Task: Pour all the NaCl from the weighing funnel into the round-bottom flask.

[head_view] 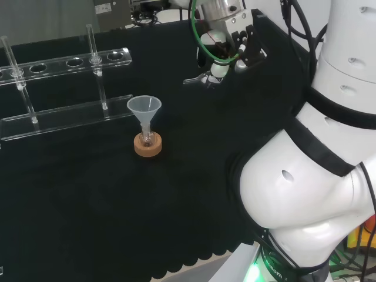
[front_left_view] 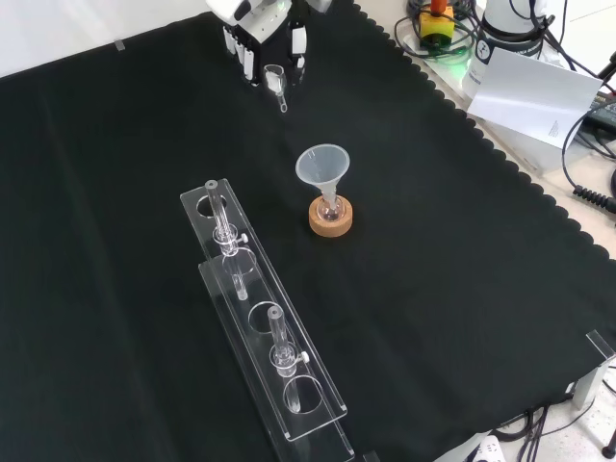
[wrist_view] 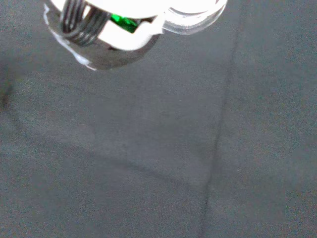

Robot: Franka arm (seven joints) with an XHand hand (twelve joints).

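Two clear racks (front_left_view: pixel 260 318) stand beside the corked flask (front_left_view: pixel 330 207).

funnel (head_view: pixel 144 109) in flask (head_view: pixel 147 140), cork stand (head_view: pixel 147 146)

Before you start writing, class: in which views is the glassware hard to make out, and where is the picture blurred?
Head view: the clear rack nearly melts into the black cloth, though the plastic funnel on the cork ring stands out. Front view: the weighing funnel by the hand is faint. Wrist view: a white part of the hand is blurred.
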